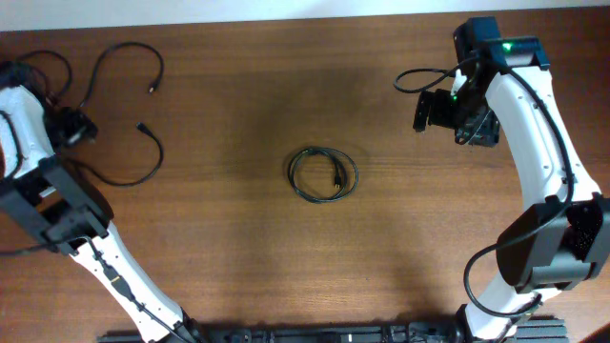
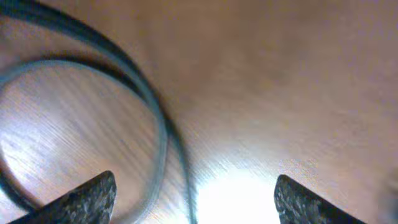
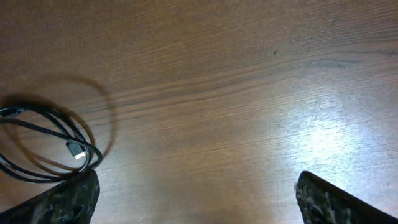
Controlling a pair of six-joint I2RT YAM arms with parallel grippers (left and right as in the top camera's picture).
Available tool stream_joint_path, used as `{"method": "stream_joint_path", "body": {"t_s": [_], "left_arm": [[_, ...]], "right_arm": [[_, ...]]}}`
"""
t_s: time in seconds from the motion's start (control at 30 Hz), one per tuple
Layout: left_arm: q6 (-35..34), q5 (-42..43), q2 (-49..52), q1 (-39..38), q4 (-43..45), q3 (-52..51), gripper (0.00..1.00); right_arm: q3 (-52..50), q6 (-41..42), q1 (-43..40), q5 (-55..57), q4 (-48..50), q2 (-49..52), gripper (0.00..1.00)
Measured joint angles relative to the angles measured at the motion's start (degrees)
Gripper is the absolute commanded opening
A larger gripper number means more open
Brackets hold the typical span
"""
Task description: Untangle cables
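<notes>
A dark cable coiled into a small ring lies at the middle of the wooden table; it also shows in the right wrist view at the left edge. A second black cable sprawls in loose loops at the far left. My left gripper is low over that loose cable, open, with a strand running between its fingers. My right gripper hovers at the far right, open and empty, well to the right of the coil.
The wooden table spreads around the cables. The robot bases sit along the front edge. The left arm's own wiring lies near the loose cable at the far left corner.
</notes>
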Motion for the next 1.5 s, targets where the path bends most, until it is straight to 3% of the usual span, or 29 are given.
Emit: {"method": "stream_joint_path", "body": {"t_s": [0.03, 0.13, 0.2, 0.33, 0.53, 0.6, 0.73, 0.8, 0.83, 0.87, 0.93, 0.97, 1.03, 1.07, 1.17, 1.33, 1.4, 1.5], "left_arm": [[0.00, 4.26, -0.02, 0.00, -1.60, 5.22, 0.81], [-0.15, 13.07, -1.75, 0.02, -2.10, 18.69, 0.95], [-0.07, 10.51, -2.71, 0.09, -1.99, 21.84, 0.95], [-2.47, -7.63, -3.17, 2.08, -6.69, 18.86, 0.99], [-4.92, -14.08, -2.99, 10.60, -2.97, 6.32, 0.99], [-3.19, -12.48, -3.02, 13.14, -0.81, 5.88, 0.95], [9.57, 4.50, -3.02, 16.63, 3.45, 4.83, 0.91], [12.90, 8.72, -3.02, 17.22, 3.91, 3.58, 0.86], [13.97, 10.05, -3.02, 17.25, 4.57, 2.73, 0.77], [14.67, 11.15, -3.02, 17.25, 5.01, 1.62, 0.59], [15.61, 12.00, -3.02, 17.20, 5.68, 0.04, 0.55], [15.91, 12.41, -3.02, 17.20, 5.90, -0.79, 0.34], [14.78, 12.33, -3.02, 17.20, 6.03, -0.87, 0.05], [13.84, 12.13, -3.02, 17.20, 6.05, -0.83, 0.00], [8.41, 10.34, -3.02, 17.14, 4.98, -0.22, 0.00], [-3.19, -11.98, -3.02, 14.67, -1.44, -0.11, 0.00], [-5.46, -15.13, -3.02, 13.55, -2.58, -0.11, 0.12], [-7.56, -15.43, -3.02, 11.65, -2.73, -0.11, 0.04]], "right_arm": [[0.00, -0.02, 0.00, 0.00, -0.02, 0.00, 0.98], [0.00, 0.00, 0.00, 0.00, 0.02, 0.00, 0.98], [0.00, -0.02, 0.00, 0.00, 0.04, 0.00, 0.99], [0.00, 0.00, 0.00, 0.00, 0.02, 0.00, 0.99], [0.00, 0.00, 0.00, 0.00, 0.04, 0.00, 0.98], [0.00, -0.02, 0.00, 0.00, 0.04, 0.00, 0.99], [0.00, -0.02, 0.00, 0.00, 0.02, 0.00, 0.98], [0.00, 0.00, 0.00, 0.00, 0.04, 0.00, 0.98], [0.00, 0.00, 0.00, 0.00, 0.04, 0.00, 0.99], [0.00, -0.04, 0.00, 0.00, 0.04, 0.00, 0.99], [0.00, -0.02, 0.00, 0.00, 0.04, 0.00, 0.98], [0.00, 0.00, 0.00, 0.00, 0.07, 0.00, 0.98], [0.00, 0.00, 0.00, 0.00, 0.04, 0.00, 0.98], [0.00, 0.00, 0.00, 0.00, 0.04, 0.00, 0.98], [0.00, 0.00, 0.00, 0.00, 0.04, 0.00, 0.98], [0.00, -0.02, 0.00, 0.00, 0.04, 0.00, 0.98], [0.00, -0.02, 0.00, 0.00, 0.04, 0.00, 0.98], [0.00, 0.00, 0.00, 0.00, 0.04, 0.00, 0.99]]}}
